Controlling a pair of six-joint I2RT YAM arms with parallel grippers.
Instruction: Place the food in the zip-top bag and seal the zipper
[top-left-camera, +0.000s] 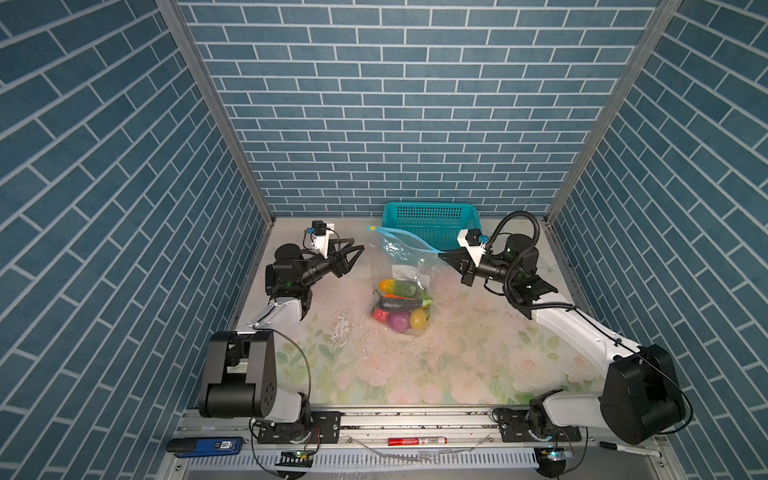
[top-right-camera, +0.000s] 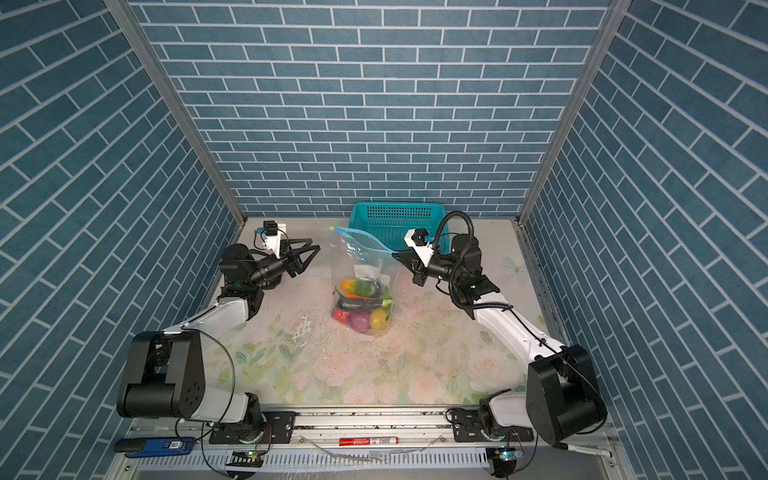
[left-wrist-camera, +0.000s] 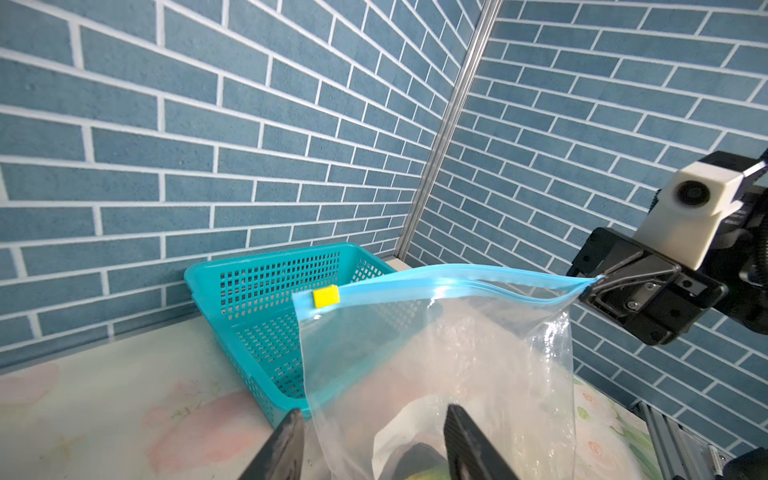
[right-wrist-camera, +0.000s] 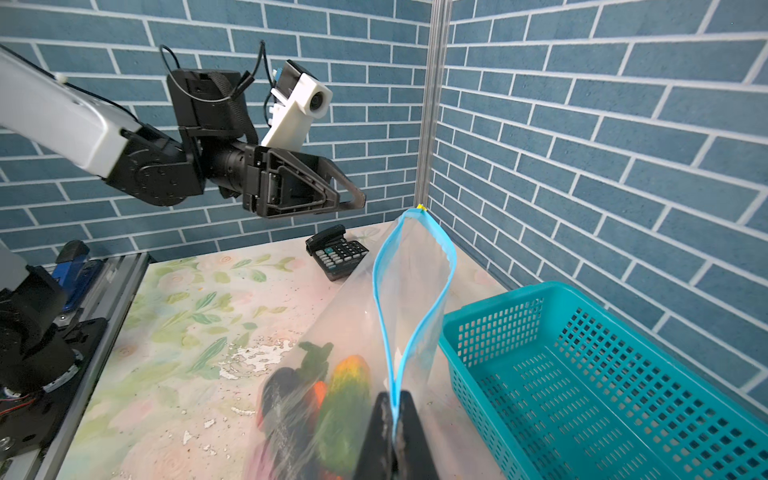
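**Bimanual station: bag pinched at one corner, mouth unsealed**

- Left arm: elbow raised, forearm reaching toward the back-left corner, wrist turned so the left tool (top-left-camera: 353, 259) points level toward the middle. Its jaws stand partly apart and hold nothing. In both top views it is clear of the bag.
- Right arm: stretched from the front right toward the back, wrist raised above the table (top-left-camera: 478, 353). The right tool (right-wrist-camera: 392, 401) points left, jaws clamped flat on one end of the zipper (left-wrist-camera: 457, 277).
- Zip-top bag (top-left-camera: 405, 266): hangs from that pinched corner, its lower end resting mid-table. The zipper's two blue strips gape in a loop. Yellow slider tab (left-wrist-camera: 326, 297) sits at the far end from the right tool.
- Food, all inside the bag's lower end: orange-green piece (top-left-camera: 394, 286), carrot (top-left-camera: 398, 296), eggplant (top-left-camera: 400, 304), red piece (top-left-camera: 379, 314), purple onion (top-left-camera: 399, 321), yellow fruit (top-left-camera: 418, 319).
- Teal mesh basket (top-left-camera: 428, 216): against the back wall, just behind the bag.
- Desk telephone: on the table at the back left, key legends too small to read.
- Writing: blue device (top-left-camera: 208, 445) on the front rail carries a white tag reading "50". The print on the red marker (top-left-camera: 417, 441) is illegible.
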